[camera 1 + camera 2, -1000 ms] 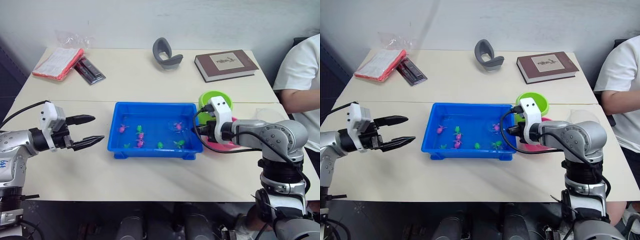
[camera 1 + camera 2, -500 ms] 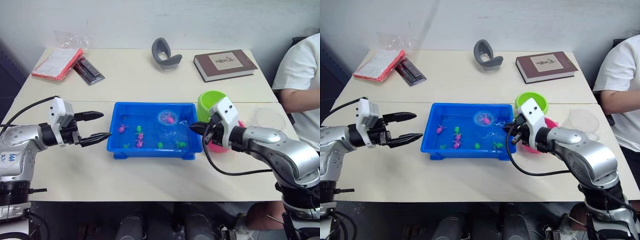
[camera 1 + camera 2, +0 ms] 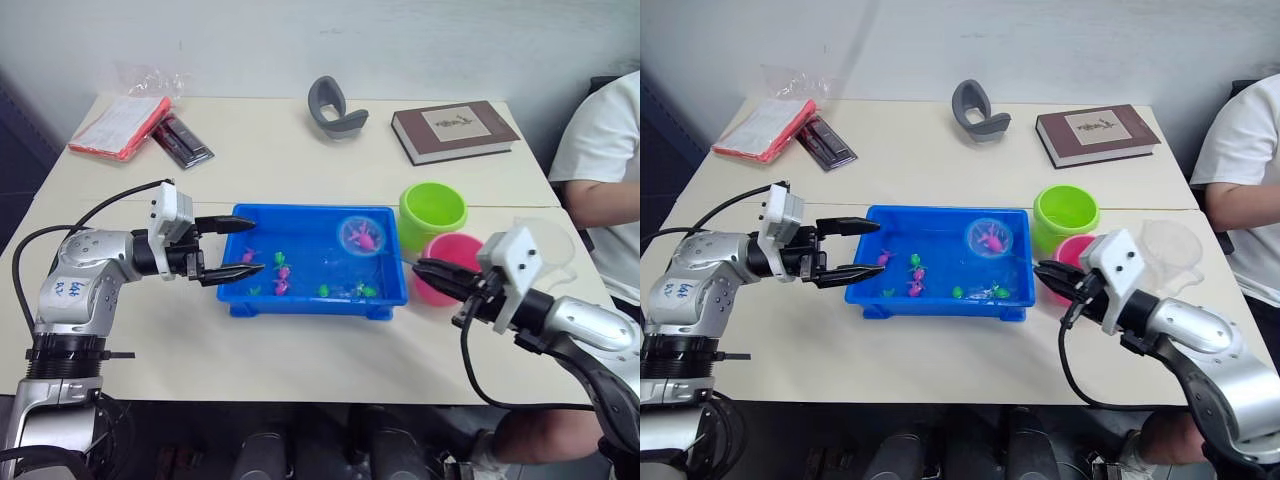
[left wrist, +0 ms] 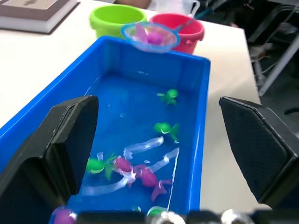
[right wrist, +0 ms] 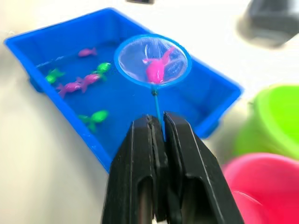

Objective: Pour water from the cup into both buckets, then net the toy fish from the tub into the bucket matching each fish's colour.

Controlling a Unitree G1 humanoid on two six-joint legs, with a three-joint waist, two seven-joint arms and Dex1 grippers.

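The blue tub (image 3: 310,211) sits mid-table holding water and several pink and green toy fish (image 3: 283,273). My right gripper (image 3: 432,276) is shut on the thin handle of the net (image 3: 352,222), whose hoop hangs above the tub's right end with one pink fish (image 5: 156,70) in the mesh. The green bucket (image 3: 432,212) and pink bucket (image 3: 452,266) stand just right of the tub. The clear cup (image 3: 1170,245) is behind my right wrist. My left gripper (image 3: 262,245) is open, its fingers reaching over the tub's left end.
A brown book (image 3: 453,130), a grey curved holder (image 3: 335,108), a red packet (image 3: 115,125) and a dark flat pack (image 3: 180,140) lie along the table's far side. A person in a white sleeve (image 3: 600,150) sits at the right edge.
My right gripper has pulled back to the right, raising the net out of the water with a pink fish. My left gripper has moved right to the tub's left end.
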